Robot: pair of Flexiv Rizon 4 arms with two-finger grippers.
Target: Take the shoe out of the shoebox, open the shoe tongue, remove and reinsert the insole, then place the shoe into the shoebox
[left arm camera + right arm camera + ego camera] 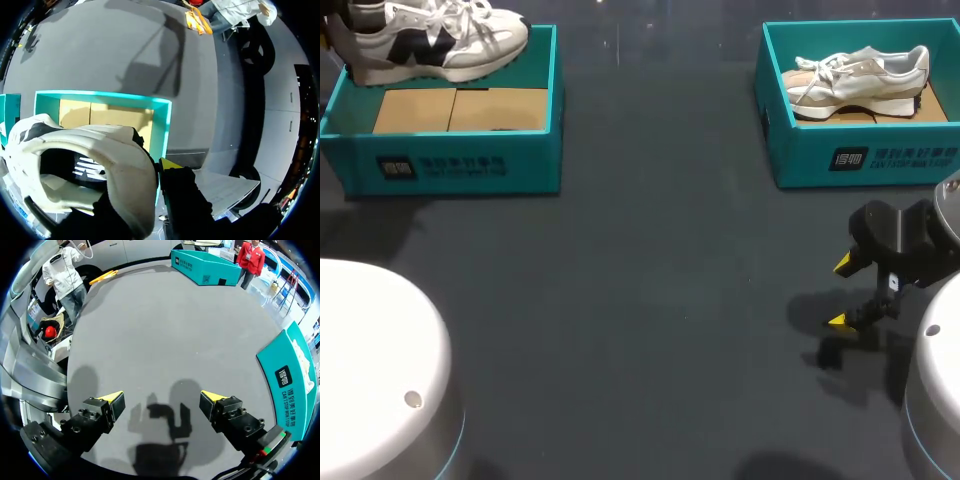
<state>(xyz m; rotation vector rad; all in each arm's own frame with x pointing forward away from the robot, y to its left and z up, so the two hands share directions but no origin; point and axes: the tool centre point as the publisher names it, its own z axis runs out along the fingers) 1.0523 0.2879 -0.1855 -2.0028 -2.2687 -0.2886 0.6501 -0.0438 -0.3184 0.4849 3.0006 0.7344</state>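
A white shoe with black side marks point(440, 40) hangs over the far edge of the left teal shoebox point(460, 165), whose cardboard floor is bare. In the left wrist view my left gripper point(155, 170) is shut on the heel collar of this shoe point(100, 150), with one yellow fingertip point(170, 163) showing outside the heel and the other hidden behind it. The box point(162, 125) lies below. My right gripper point(841, 292) stands open low over the table at the right, nothing between its fingers point(162, 402).
A second teal shoebox point(860, 160) at the far right holds another white shoe point(860, 80); its wall point(290, 380) is well beyond my right gripper. White rounded robot bases point(370, 370) fill the near corners. Dark tabletop point(650, 280) stretches between the boxes.
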